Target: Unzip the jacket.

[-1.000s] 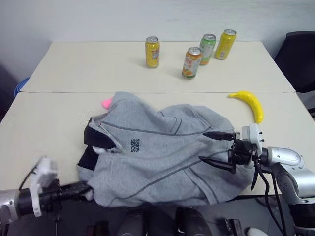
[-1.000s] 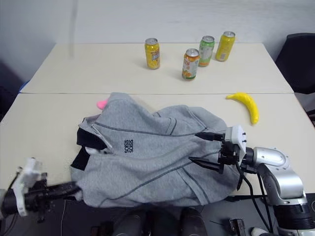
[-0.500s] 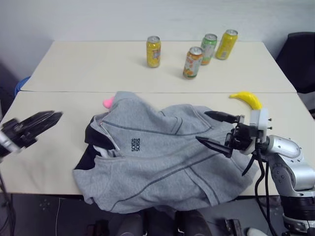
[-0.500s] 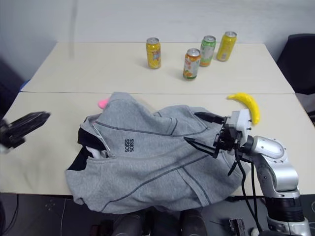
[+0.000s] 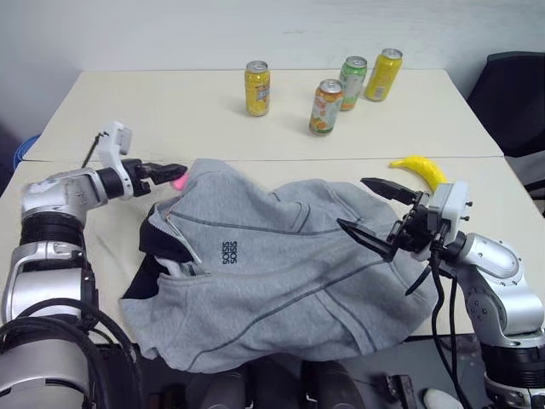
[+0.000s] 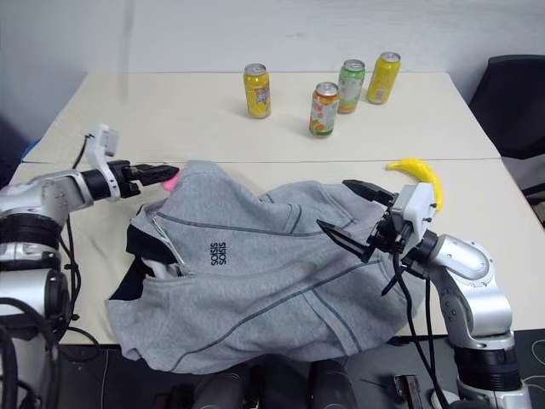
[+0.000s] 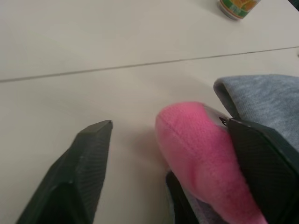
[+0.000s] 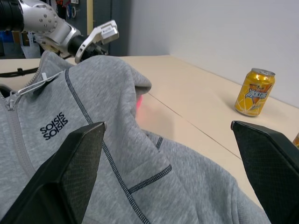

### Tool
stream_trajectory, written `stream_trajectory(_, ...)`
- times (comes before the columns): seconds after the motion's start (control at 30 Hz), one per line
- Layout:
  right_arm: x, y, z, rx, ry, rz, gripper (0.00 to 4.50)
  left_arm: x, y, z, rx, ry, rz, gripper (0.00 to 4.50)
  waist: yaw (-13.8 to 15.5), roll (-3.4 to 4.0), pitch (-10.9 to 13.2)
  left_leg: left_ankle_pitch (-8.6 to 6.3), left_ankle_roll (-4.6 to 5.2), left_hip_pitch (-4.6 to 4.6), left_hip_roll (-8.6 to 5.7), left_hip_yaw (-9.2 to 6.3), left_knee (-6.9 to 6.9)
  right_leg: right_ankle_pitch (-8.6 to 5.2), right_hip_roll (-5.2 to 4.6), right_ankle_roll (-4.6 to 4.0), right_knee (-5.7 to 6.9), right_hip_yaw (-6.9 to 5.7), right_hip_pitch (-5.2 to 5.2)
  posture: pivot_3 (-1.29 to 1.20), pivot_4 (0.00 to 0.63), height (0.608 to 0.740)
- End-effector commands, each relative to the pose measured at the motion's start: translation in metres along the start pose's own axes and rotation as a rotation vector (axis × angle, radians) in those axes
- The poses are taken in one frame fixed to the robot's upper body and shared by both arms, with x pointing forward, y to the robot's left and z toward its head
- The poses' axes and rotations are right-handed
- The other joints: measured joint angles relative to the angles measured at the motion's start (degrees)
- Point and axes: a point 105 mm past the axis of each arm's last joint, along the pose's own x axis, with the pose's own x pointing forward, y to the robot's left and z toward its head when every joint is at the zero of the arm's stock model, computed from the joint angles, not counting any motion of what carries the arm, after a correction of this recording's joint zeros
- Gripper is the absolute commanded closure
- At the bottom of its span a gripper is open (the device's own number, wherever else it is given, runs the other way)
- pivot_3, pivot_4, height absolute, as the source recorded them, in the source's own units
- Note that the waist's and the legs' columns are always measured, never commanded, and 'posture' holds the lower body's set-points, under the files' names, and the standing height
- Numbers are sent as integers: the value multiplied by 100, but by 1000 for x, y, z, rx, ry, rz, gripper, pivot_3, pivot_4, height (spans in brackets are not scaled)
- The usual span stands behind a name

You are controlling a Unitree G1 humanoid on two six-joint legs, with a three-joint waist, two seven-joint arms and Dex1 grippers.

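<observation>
Head views: the jacket [image 5: 272,273] lies zipped on the table [image 5: 170,111], overhanging its near edge. The right gripper [image 5: 375,213] hovers over it, spread, empty.

Left wrist: the left gripper [image 7: 177,154], parted, straddles a pink thing [image 7: 196,149] beside the jacket; closing could grab that instead.

Right wrist: plain wall behind.

The jacket [image 8: 93,154] bears a small dark chest logo [image 8: 53,123] reading "sosis" twice, stacked; most of the cans' print is too small to read.

Table [image 5: 170,111] bears jacket [image 5: 281,273], cans [image 5: 328,106], banana [image 5: 417,170].
</observation>
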Motion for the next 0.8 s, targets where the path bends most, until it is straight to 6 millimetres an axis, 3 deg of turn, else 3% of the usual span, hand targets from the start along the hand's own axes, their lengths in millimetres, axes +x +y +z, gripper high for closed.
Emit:
stream_trajectory(0.03, 1, 5, 12, -37, -28, -11, 0, -2, -1, 4, 33, 39, 0, 1538, 9, -3, 2, 0, 0, 0, -1, 0, 2, 0, -2, 0, 0, 0, 0, 0, 150, 740)
stream_trajectory(0.2, 1, 6, 13, -40, -32, -24, 0, 6, -5, -2, -55, 43, -31, 3098, 17, -7, 4, -1, 2, -1, -2, -2, 18, 0, -9, 0, 8, 3, 2, 0, 150, 740)
stream_trajectory(0.37, -3, 5, 11, -42, -27, -33, 0, 4, -17, 8, -179, -38, -130, 4480, 34, -11, 6, -4, 7, -21, -2, -19, 49, 0, -12, 0, 17, -13, 2, 0, 150, 740)
stream_trajectory(0.4, -4, 5, 10, -42, -26, -34, 0, 2, -14, 14, -198, -92, -121, 4480, 30, -11, 6, -5, 8, -22, -2, -20, 53, 0, -14, 0, 18, -12, 2, 0, 150, 740)
stream_trajectory(0.53, -9, 7, 6, -37, -17, -35, 0, -38, -2, 66, -276, -537, -162, 4480, 10, -23, 13, -5, 7, -28, 3, -34, 58, 0, -22, 0, 20, -9, 3, 0, 150, 740)
stream_trajectory(0.67, -13, 8, 2, -33, -8, -37, 0, -70, -9, 88, -183, -730, -216, 4480, -23, -23, 14, -7, 3, -27, 6, -37, 56, 0, -27, 0, 18, -6, 2, 0, 150, 740)
stream_trajectory(0.8, -19, 5, -1, -34, 18, -45, 0, -78, -84, 80, 93, -651, -506, 4480, 16, -23, 14, -7, 3, -28, 4, -43, 65, 0, -20, 0, 18, 18, 11, 0, 150, 740)
